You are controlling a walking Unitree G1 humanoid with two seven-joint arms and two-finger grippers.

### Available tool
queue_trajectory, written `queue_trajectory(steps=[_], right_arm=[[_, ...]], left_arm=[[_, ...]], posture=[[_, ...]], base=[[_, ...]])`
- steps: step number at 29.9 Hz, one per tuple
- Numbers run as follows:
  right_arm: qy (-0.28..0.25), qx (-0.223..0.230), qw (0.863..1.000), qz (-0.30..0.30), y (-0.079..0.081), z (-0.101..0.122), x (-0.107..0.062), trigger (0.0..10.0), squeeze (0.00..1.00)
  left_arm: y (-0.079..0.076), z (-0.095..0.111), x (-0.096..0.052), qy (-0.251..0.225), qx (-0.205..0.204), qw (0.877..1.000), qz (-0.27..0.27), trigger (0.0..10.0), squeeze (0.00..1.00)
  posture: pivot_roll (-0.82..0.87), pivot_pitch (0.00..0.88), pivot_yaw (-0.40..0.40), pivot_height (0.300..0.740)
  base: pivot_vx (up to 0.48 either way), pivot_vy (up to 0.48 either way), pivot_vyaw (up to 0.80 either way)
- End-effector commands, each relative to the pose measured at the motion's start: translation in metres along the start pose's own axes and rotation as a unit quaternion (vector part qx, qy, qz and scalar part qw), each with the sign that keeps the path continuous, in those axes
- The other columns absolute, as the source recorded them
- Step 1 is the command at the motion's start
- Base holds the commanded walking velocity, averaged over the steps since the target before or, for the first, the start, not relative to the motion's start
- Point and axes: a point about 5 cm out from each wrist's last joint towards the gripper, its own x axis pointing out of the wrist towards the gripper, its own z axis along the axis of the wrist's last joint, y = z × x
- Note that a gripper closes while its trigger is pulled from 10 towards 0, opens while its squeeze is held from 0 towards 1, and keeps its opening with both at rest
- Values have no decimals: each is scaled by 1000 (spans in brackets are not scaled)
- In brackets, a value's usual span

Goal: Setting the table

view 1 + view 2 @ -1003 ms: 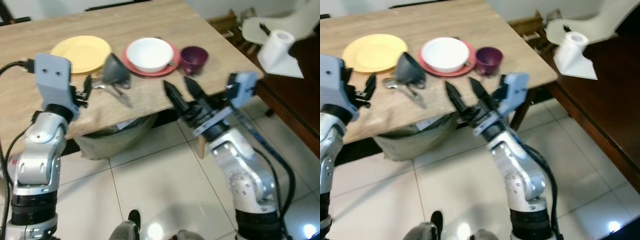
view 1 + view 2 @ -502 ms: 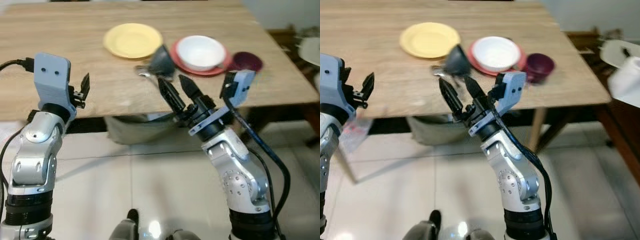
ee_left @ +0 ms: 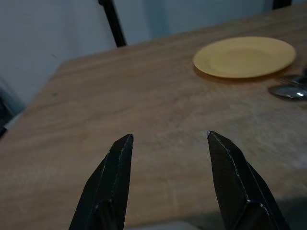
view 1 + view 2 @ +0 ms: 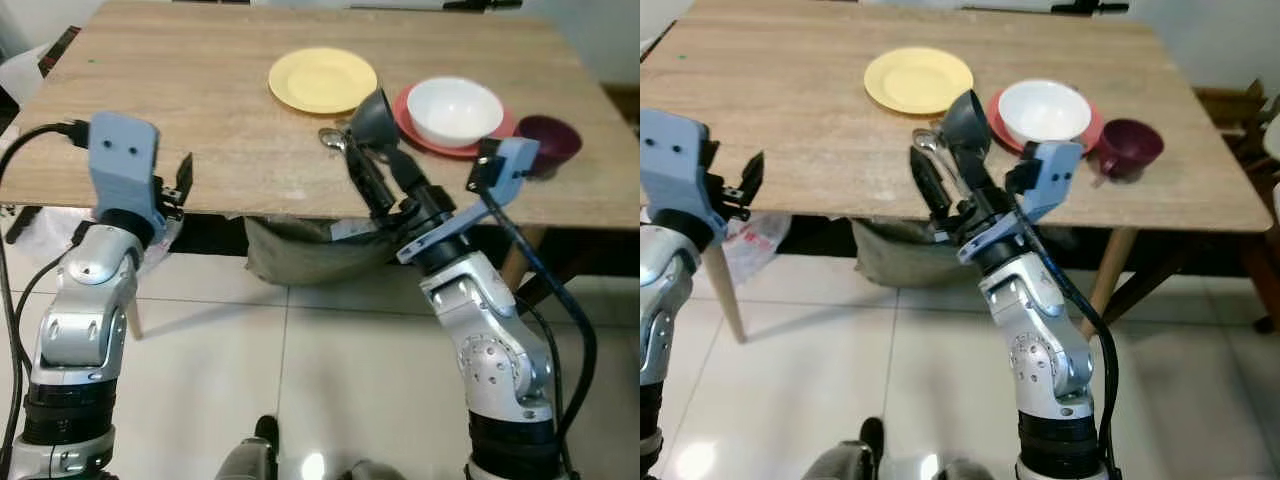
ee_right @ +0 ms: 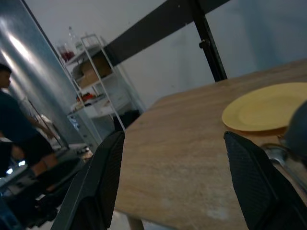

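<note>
We judge this the approach — both claws wide and empty at the table point(image 4: 200, 130) edge. Next, the right gripper point(image 4: 385, 178) must reach the spoon point(image 4: 930, 145) just beside the yellow plate point(image 4: 322, 79); the left gripper point(image 3: 168, 158) waits.

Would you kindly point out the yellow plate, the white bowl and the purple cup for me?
yellow plate point(image 4: 322, 79), left eye view, on the flat middle of the plate.
white bowl point(image 4: 455, 105), left eye view, on the inside of the bowl.
purple cup point(image 4: 1129, 147), right eye view, on its outer wall.
</note>
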Motion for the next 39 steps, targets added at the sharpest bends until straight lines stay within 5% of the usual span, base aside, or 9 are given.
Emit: queue_trajectory(steps=[1, 22, 27, 33, 36, 39], right_arm=[[2, -5, 1000, -25, -7, -2, -2, 10000, 0], [-3, -6, 999, -50, -14, 0, -1, 10000, 0], [7, 3, 1000, -18, -6, -3, -1, 10000, 0], [55, 13, 995, 88, 13, -9, -8, 10000, 0], [75, 8, 989, 130, 20, -11, -14, 10000, 0], [93, 5, 984, 149, 20, -13, -20, 10000, 0]], left_arm=[[-3, -2, 1, 5, 0, 1000, -4, 10000, 0], [-5, -2, 1, 2, 5, 1000, -8, 10000, 0], [-5, -1, 0, -2, 7, 1000, -6, 10000, 0], [-7, 4, -2, -19, -4, 1000, -17, 10000, 0], [-5, 12, -5, -35, -7, 997, -61, 10000, 0], [0, 20, -8, -34, 3, 983, -178, 10000, 0]], posture=[[-56, 119, 49, 740], [-55, 122, 49, 740], [-55, 122, 49, 740], [-54, 117, 48, 740], [-54, 117, 48, 740], [-46, 111, 41, 740]], base=[[461, 0, 0], [454, 0, -368], [384, 0, 0], [54, 0, 0], [0, 0, 0], [0, 0, 0]])
